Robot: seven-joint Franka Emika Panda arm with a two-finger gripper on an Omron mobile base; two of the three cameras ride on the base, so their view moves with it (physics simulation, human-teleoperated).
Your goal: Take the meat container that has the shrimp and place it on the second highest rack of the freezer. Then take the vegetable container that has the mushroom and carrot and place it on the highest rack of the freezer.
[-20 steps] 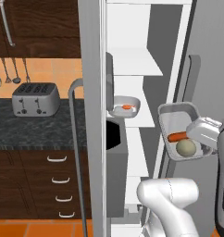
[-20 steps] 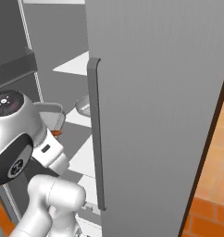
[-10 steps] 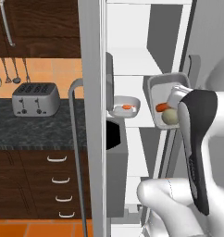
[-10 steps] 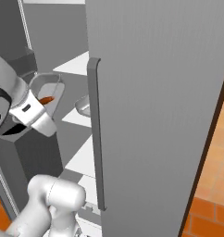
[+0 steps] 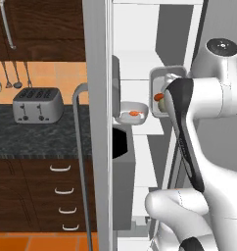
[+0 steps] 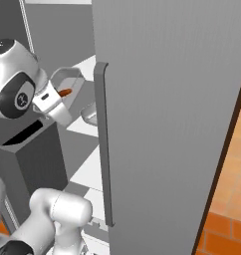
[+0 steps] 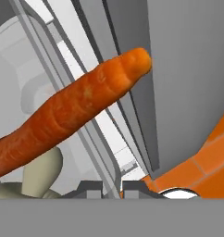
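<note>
The gripper [image 7: 111, 187] is clamped tight on the rim of the vegetable container [image 5: 158, 90], carrying it tilted in front of the open freezer [image 5: 140, 73]. The carrot [image 7: 72, 113] lies loose across the tray with the mushroom [image 7: 37, 178] beside it. The meat container [image 5: 131, 112] with the shrimp [image 5: 134, 113] already sits on the second highest rack [image 5: 140, 123], left of and slightly below the carried tray.

The tray looks like a thin, stiff, light shell, so a pinch on its wall should hold, but the contents are unsecured: the round mushroom will likely roll and the smooth carrot slide if the tilt grows. Levelling it before it goes in seems wise.

Room is tight. The highest rack [image 5: 135, 84] has open space above it, with the freezer's open door on the left and the big grey door [image 6: 167, 99] and its bar handle [image 6: 103, 144] close on the right. The tray's far edge must clear the shelf's front lip.
</note>
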